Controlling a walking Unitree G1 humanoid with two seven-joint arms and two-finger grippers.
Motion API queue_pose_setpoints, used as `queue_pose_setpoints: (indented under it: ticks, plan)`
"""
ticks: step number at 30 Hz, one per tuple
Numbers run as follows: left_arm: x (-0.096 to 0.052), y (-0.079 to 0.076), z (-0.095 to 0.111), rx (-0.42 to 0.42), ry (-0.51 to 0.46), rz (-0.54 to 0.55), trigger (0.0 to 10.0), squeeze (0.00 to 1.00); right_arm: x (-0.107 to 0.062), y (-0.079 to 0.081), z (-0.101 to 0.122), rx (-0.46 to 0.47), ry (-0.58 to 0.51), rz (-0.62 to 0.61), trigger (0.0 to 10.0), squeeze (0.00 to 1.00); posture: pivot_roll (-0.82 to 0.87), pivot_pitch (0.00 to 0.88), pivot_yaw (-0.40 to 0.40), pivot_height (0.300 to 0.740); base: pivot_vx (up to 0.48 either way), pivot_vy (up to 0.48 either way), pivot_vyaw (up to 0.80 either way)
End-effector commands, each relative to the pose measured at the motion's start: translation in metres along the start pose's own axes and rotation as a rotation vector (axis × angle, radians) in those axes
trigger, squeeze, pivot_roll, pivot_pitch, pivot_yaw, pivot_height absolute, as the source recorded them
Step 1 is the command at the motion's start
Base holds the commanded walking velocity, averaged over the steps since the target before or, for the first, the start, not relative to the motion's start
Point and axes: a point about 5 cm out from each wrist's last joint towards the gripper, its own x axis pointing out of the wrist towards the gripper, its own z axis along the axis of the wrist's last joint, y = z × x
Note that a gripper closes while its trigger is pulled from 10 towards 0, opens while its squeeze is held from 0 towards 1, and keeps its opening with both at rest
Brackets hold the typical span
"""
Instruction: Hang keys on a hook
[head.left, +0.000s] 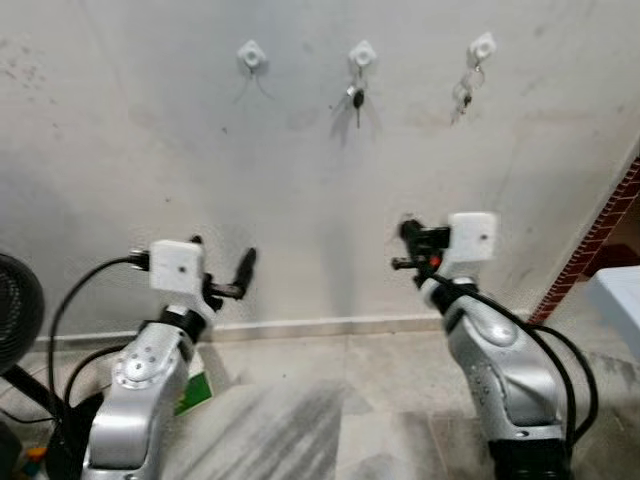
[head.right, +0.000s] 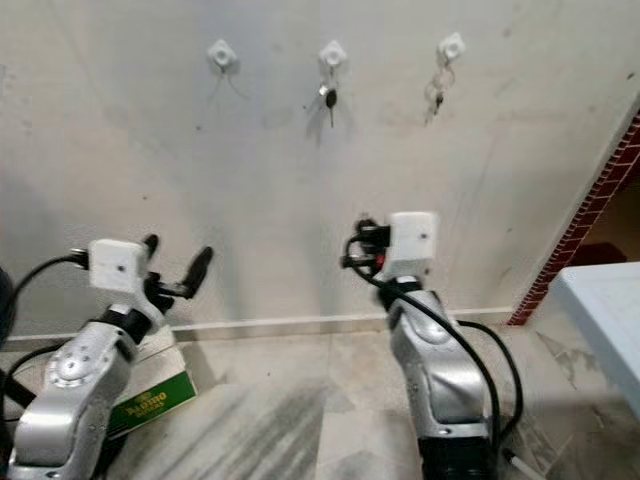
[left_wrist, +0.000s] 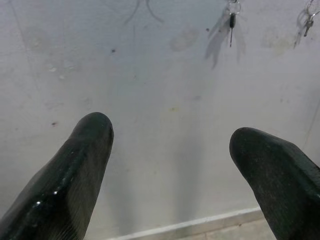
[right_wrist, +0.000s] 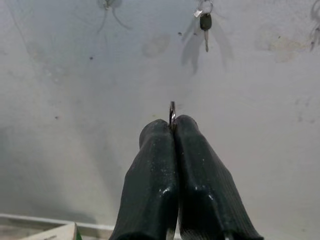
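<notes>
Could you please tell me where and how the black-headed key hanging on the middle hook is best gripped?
Grip the key by its black head, its widest part, just under the middle hook. Approach straight toward the wall, jaws either side of the head; the thin blade hanging below likely offers little to pinch.

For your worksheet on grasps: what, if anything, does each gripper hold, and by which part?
The right gripper is shut on a thin metal ring, pinched at its fingertips with an edge poking out; probably a key ring. The left gripper is open, holding nothing.

three wall hooks (head.left: 252, 54), two hung key sets (head.left: 356, 97), two claws (head.left: 222, 268)
</notes>
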Motion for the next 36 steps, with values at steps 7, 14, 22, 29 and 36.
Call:
queue_pose_setpoints:
  ticks: [7, 14, 22, 29, 36]
  plan:
    - [0.0017, -0.0035, 0.001, 0.022, -0.004, -0.018, 10.0, 0.0, -0.0008, -0.0044, 0.0015, 0.001, -0.008, -0.016, 10.0, 0.0, 0.07, 0.0, 0.06, 0.74, 0.0, 0.303, 0.0]
    - [0.0024, -0.0009, 0.0018, 0.09, -0.006, -0.004, 10.0, 0.0, -0.0002, -0.0046, 0.0006, -0.001, -0.008, -0.014, 10.0, 0.0, 0.07, 0.0, 0.06, 0.74, 0.0, 0.0, 0.0]
    - [0.0015, 0.0013, 0.0055, 0.075, -0.028, -0.017, 10.0, 0.0, 0.0007, -0.001, -0.0003, -0.006, -0.012, -0.008, 10.0, 0.0, 0.08, 0.0, 0.063, 0.74, 0.097, 0.0, 0.0]
    - [0.0018, -0.0011, 0.0056, 0.071, -0.03, -0.028, 10.0, 0.0, 0.0011, -0.0007, -0.0003, -0.01, -0.013, -0.004, 10.0, 0.0, 0.08, 0.0, 0.066, 0.74, 0.353, 0.0, 0.0]
    - [0.0014, -0.0019, 0.0052, 0.068, -0.028, -0.034, 10.0, 0.0, 0.0001, -0.0011, -0.001, -0.013, -0.012, -0.004, 10.0, 0.0, 0.08, 0.0, 0.067, 0.74, 0.395, 0.0, 0.0]
